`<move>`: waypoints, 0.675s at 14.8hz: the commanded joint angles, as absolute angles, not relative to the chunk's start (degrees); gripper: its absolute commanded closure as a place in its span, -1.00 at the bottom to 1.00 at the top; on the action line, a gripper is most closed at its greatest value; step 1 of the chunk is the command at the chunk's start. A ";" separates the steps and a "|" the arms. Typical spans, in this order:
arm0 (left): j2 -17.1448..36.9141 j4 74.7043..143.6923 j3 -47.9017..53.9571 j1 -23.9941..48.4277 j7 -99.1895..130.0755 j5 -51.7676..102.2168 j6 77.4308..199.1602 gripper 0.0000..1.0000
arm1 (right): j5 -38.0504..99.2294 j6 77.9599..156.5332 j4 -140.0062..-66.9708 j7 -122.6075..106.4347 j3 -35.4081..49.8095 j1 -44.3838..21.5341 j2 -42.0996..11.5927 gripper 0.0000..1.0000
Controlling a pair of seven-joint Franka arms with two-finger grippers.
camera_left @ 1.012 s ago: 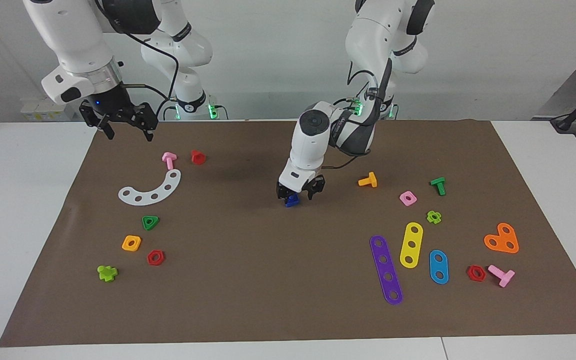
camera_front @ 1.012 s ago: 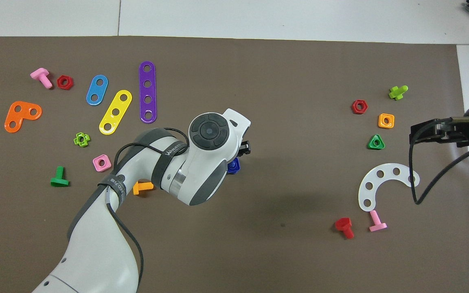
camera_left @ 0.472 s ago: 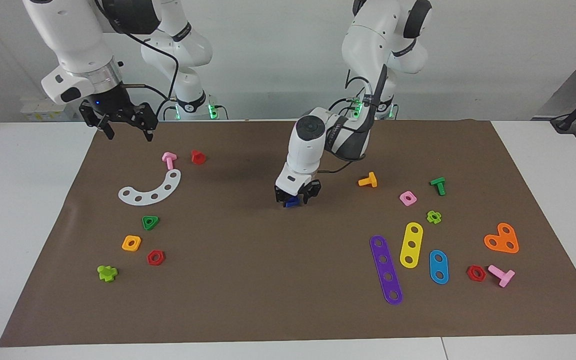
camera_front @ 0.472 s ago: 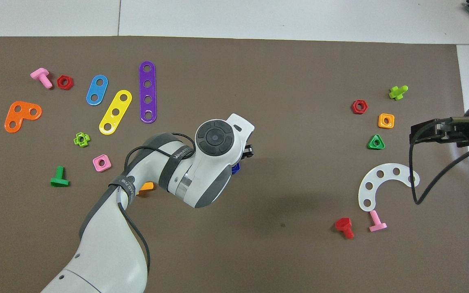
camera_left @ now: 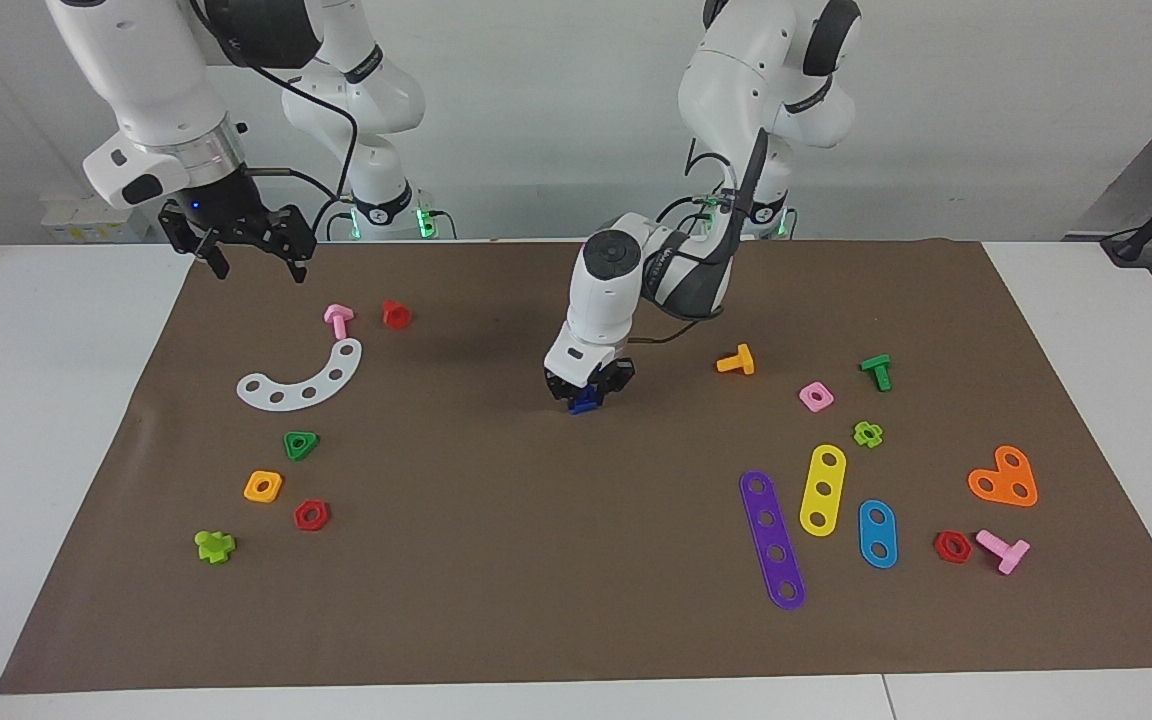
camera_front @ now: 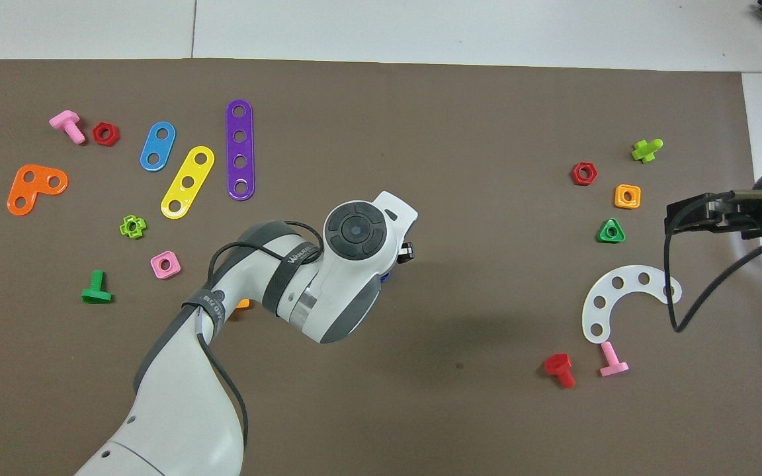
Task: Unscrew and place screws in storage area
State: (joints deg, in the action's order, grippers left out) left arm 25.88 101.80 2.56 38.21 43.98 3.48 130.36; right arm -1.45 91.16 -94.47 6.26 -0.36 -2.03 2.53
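Note:
The small blue bolt sits at the middle of the brown mat; in the overhead view only a sliver of the blue bolt shows under the left hand. My left gripper points down with its fingers closing on the blue bolt, low at the mat. The storage area is the patch with the white curved strip toward the right arm's end, also in the overhead view. My right gripper waits open and empty in the air over the mat's edge near that patch.
Around the white strip lie a pink bolt, a red bolt, a green triangle nut, an orange square nut and a red hex nut. Toward the left arm's end lie purple, yellow and blue strips.
My left gripper's fingers are closing in from either side on the blue bolt, and the hand has shifted slightly toward the right arm's end. The right arm has not moved.

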 commanded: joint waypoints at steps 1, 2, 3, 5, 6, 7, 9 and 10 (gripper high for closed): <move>25.49 100.47 1.67 38.50 43.95 3.08 128.24 0.47 | -0.09 91.23 -94.66 5.71 -0.26 -1.84 2.90 -1.00; 25.49 98.98 1.67 38.32 43.95 3.25 126.41 0.49 | -0.09 91.23 -94.66 5.71 -0.26 -1.85 2.90 -1.00; 25.66 97.31 1.67 38.23 43.95 3.51 124.39 0.49 | -0.09 91.32 -94.66 5.63 -0.26 -1.85 2.90 -1.00; 26.19 94.15 1.50 37.53 43.95 3.78 121.13 0.50 | -0.09 91.32 -94.83 5.71 -0.26 -1.93 2.90 -0.99; 26.97 92.39 1.23 37.36 43.95 3.78 119.11 0.50 | -0.09 91.49 -95.01 5.80 0.00 -1.93 2.99 -0.99; 27.68 90.20 1.23 35.96 43.86 3.78 116.39 0.50 | -0.09 91.58 -95.10 5.80 0.17 -2.02 2.99 -0.98; 29.87 83.88 1.40 31.84 43.51 4.04 109.72 0.50 | -0.09 93.41 -97.19 5.80 0.87 -2.20 3.77 -0.98; 30.75 81.41 1.41 30.25 42.98 4.13 106.82 0.50 | -0.09 95.34 -99.47 6.32 1.66 -3.15 4.65 -0.98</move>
